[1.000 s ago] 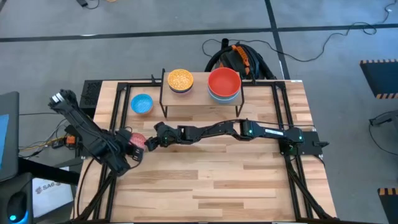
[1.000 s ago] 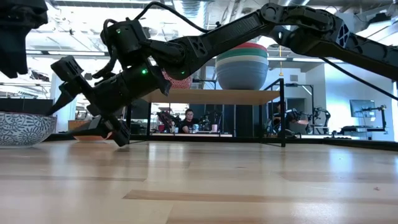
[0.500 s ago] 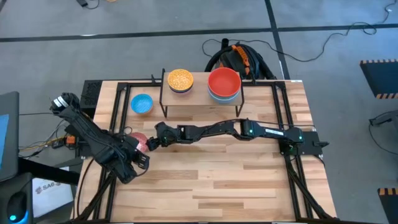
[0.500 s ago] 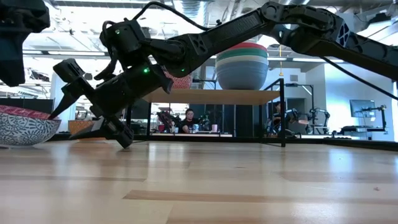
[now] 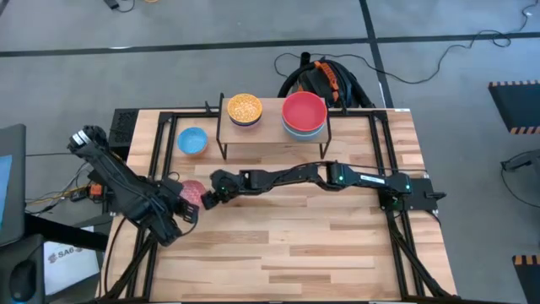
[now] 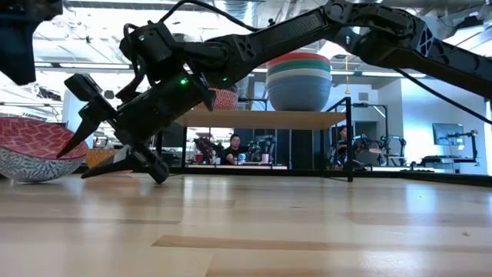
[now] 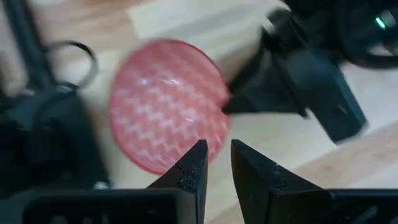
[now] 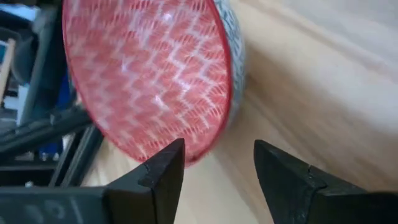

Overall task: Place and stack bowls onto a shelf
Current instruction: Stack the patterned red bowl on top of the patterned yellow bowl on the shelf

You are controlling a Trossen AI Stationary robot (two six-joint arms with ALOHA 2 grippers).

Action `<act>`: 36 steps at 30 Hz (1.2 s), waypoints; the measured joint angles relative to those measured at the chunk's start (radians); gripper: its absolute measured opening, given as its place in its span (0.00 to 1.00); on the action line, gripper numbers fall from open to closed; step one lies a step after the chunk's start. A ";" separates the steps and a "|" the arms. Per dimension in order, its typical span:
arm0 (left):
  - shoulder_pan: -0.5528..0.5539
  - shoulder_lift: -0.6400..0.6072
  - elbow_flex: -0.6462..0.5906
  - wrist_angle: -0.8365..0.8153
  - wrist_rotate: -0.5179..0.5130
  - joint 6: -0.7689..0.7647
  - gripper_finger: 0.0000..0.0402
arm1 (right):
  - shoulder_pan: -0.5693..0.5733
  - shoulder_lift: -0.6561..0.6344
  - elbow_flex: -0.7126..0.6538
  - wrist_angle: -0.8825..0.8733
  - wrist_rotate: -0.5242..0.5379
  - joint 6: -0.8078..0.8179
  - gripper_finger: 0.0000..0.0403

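Note:
The blue-white patterned bowl (image 5: 192,189), red zigzag inside, sits tilted on the table left of centre (image 6: 31,150), its inside turned toward my right gripper (image 5: 207,196). That gripper is open and reaches in slanting down from the table's right (image 8: 217,146). My left gripper (image 5: 185,208) hovers over the bowl's near side with a narrow gap between its fingers (image 7: 219,144); I cannot tell whether it touches. The shelf (image 5: 272,143) stands at the far edge. It holds a yellow bowl (image 5: 244,107) and a stack topped by a red bowl (image 5: 304,111). My right gripper meets the patterned bowl at the right part of its rim (image 8: 202,152), slanting down from the table's right. The rim lies between the open fingers, one finger (image 8: 165,165) before the inside and one outside. The bowl is tipped toward the gripper, its base on the table.
A light blue bowl (image 5: 192,141) rests on the table left of the shelf. Black frame rails (image 5: 160,160) run along the table's sides. The near half of the tabletop (image 5: 287,245) is bare wood. A person sits in the room beyond (image 6: 233,150).
The patterned bowl has tipped from level to tilted, its red inside now facing the right gripper. My left gripper has shifted only slightly and is still over the bowl's near side. My right gripper has edged slightly right and toward the table's near edge, at the bowl's rim.

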 joint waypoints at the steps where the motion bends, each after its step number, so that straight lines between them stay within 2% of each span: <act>1: 0.000 -0.005 0.007 -0.029 0.002 -0.008 0.14 | 0.000 -0.010 0.001 -0.029 -0.007 -0.001 0.53; 6: 0.000 -0.053 -0.017 -0.063 0.043 -0.031 0.14 | -0.002 -0.046 0.000 -0.132 -0.010 -0.028 0.49; 16: 0.000 -0.078 -0.052 -0.026 0.035 -0.015 0.14 | -0.012 -0.169 0.001 -0.361 0.007 -0.130 0.43; 23: 0.000 -0.116 -0.052 -0.044 -0.017 -0.015 0.14 | -0.023 -0.194 0.003 -0.238 0.007 -0.136 0.45; 27: 0.000 -0.131 -0.052 -0.096 0.013 -0.031 0.14 | -0.022 -0.164 0.001 -0.130 0.008 -0.136 0.50; 31: 0.000 -0.143 -0.052 -0.100 0.021 -0.035 0.14 | -0.022 -0.137 -0.017 -0.023 0.060 -0.151 0.56; 33: 0.000 -0.146 -0.052 -0.102 0.022 -0.035 0.14 | -0.027 -0.122 -0.025 -0.029 0.061 -0.150 0.58; 36: 0.000 -0.145 -0.052 -0.102 0.033 -0.034 0.14 | -0.029 -0.071 -0.020 0.084 0.052 -0.132 0.60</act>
